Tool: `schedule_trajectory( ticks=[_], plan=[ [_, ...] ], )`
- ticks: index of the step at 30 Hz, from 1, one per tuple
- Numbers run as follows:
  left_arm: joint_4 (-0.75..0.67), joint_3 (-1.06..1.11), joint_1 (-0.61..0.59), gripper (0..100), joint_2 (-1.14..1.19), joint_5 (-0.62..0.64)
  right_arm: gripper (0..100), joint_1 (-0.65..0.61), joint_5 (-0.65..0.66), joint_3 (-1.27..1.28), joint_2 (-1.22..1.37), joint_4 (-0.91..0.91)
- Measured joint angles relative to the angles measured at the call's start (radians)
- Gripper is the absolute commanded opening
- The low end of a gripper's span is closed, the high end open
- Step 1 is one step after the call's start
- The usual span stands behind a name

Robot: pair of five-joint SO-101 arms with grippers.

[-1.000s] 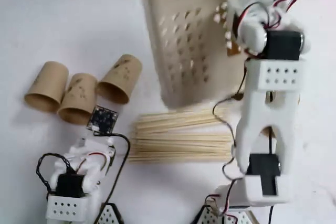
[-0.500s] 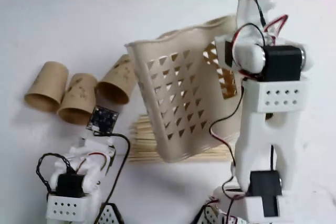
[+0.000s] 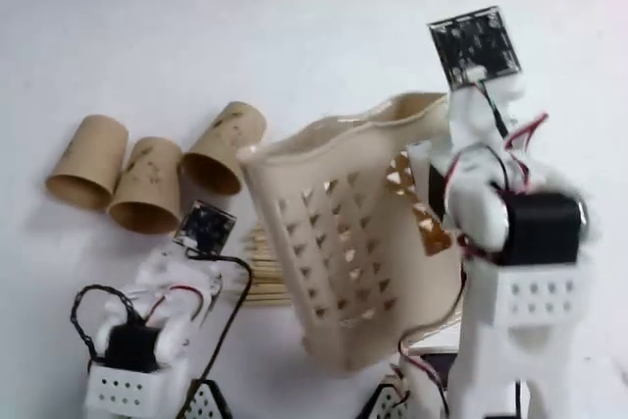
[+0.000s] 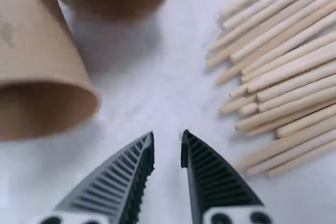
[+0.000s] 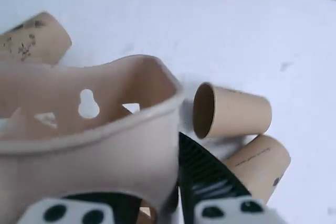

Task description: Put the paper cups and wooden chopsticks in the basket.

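Right claw (image 5: 169,174) of mine is pinched shut on the basket (image 3: 343,242) wall, holding it tilted over the chopsticks (image 3: 263,280); paper cups (image 3: 147,183) lie at its ten o'clock. I fear the thin plastic slips free, drops and scatters the sticks.
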Motion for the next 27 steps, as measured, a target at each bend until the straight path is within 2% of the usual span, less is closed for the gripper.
schedule_trajectory(
  ticks=[3,8,12,16,20,24,27],
  plan=[
    [-0.005,-0.13,-0.002,11,0.0,-0.095,1.7,0.008,-0.028,0.081,-0.084,-0.138],
    [-0.005,-0.387,-0.009,21,-0.011,-0.12,1.6,-0.018,-0.078,0.342,-0.187,-0.442],
    [-0.005,-0.552,-0.009,23,0.094,-0.12,1.6,-0.011,-0.103,0.456,-0.138,-0.669],
    [-0.005,-0.746,-0.008,28,0.315,-0.064,1.6,-0.018,-0.135,0.433,0.046,-0.807],
    [0.049,-1.007,0.005,32,0.554,-0.002,1.6,-0.02,-0.189,0.298,0.279,-0.862],
    [0.103,-1.208,0.094,33,0.743,0.078,1.6,-0.018,-0.258,0.13,0.483,-0.908],
    [0.101,-1.249,0.186,33,0.827,0.12,1.6,-0.018,-0.282,0.063,0.601,-0.944]
  ],
)
